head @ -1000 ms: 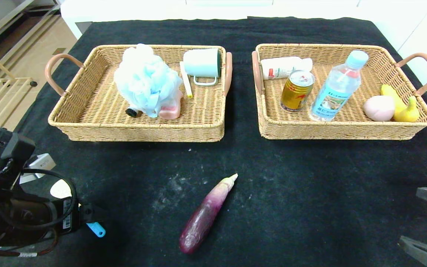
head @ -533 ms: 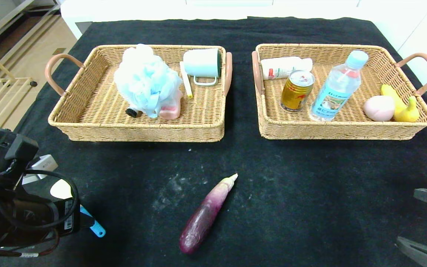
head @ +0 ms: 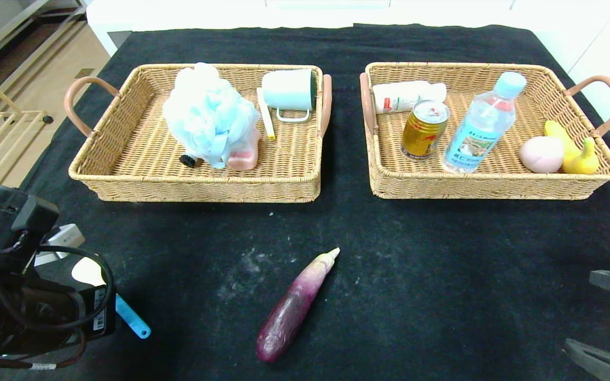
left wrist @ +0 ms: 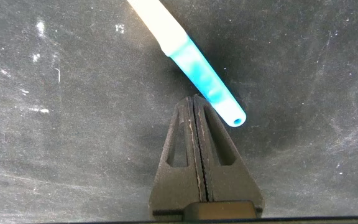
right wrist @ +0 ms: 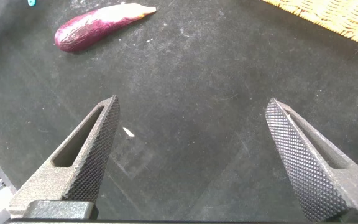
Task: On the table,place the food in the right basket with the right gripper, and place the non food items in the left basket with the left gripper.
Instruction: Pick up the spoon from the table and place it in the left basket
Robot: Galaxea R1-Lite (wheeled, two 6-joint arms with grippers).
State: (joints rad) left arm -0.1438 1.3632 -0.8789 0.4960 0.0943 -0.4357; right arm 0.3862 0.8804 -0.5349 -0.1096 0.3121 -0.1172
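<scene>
Hovering low at the near left corner of the table [head: 368, 264], the left gripper [left wrist: 196, 102] has its fingers pressed together, with nothing between them; the scoop [left wrist: 194, 59] lies on the cloth just beside the tips, blue handle touching or almost touching them, pale yellow head [head: 87, 271] partly hidden under the arm. Right gripper [right wrist: 194, 134] sits at the near right edge, fingers wide apart, holding nothing. Eggplant [head: 294, 307] lies alone on the cloth, near centre, well apart from both grippers, nothing around it. Left basket [head: 125, 174] at far left holds the blue pouf [head: 207, 114], which covers part of a pink block [head: 244, 156], plus a pale green mug [head: 289, 91] on its side and a thin yellowish stick [head: 265, 119]. Right basket [head: 495, 185] at far right holds the gold can [head: 424, 129], clear bottle [head: 482, 124], a white tube [head: 405, 96] lying down, peach [head: 541, 154] and banana [head: 575, 148] touching each other. Basket walls stand between the loose items and the basket floors.
</scene>
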